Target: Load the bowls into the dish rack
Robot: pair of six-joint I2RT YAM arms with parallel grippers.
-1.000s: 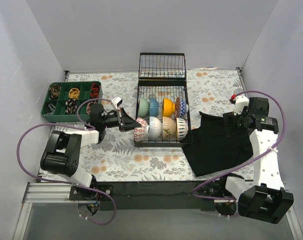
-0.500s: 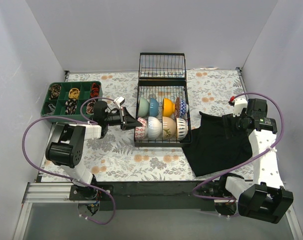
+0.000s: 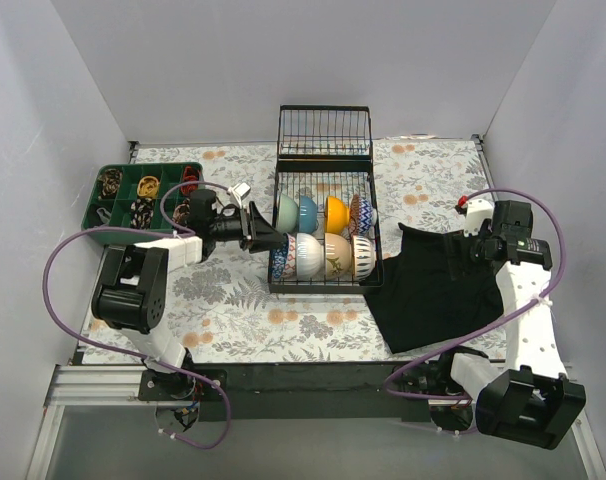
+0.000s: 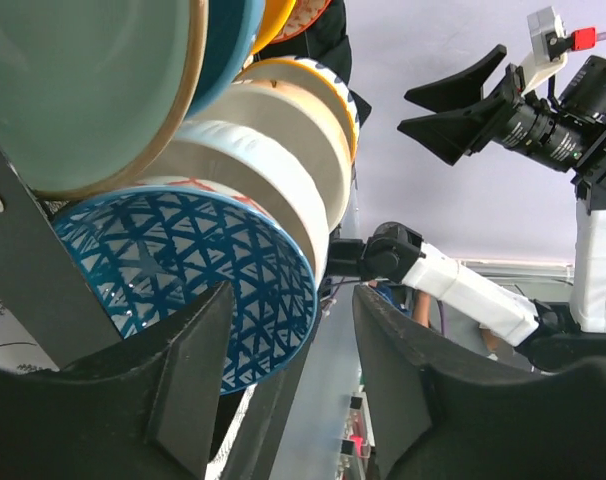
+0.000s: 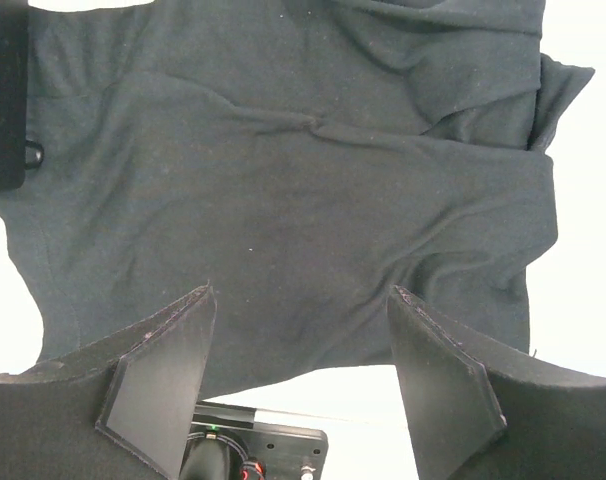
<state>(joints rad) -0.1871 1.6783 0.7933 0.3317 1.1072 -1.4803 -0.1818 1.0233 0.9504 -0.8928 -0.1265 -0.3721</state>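
Observation:
The black wire dish rack (image 3: 324, 285) stands mid-table with bowls on edge in two rows. The back row holds pale green (image 3: 286, 212), blue (image 3: 307, 213), orange (image 3: 335, 213) and red-patterned (image 3: 361, 213) bowls. The front row holds a red-patterned bowl (image 3: 280, 260) with a blue triangle-patterned inside (image 4: 173, 290), then white (image 3: 309, 255), tan (image 3: 337, 255) and blue-striped (image 3: 363, 256) bowls. My left gripper (image 3: 265, 237) is open at the rack's left edge. In the left wrist view the left gripper (image 4: 291, 292) has that bowl's rim between its spread fingers. My right gripper (image 3: 471, 248) is open and empty over the black cloth (image 5: 303, 150).
A green compartment tray (image 3: 94, 212) with small items sits at the far left. The black cloth (image 3: 433, 290) lies right of the rack. The rack's upright wire basket (image 3: 325, 132) stands at its far end. Walls enclose the table on three sides.
My left gripper has opened at the front-left bowl. My right gripper has hardly moved.

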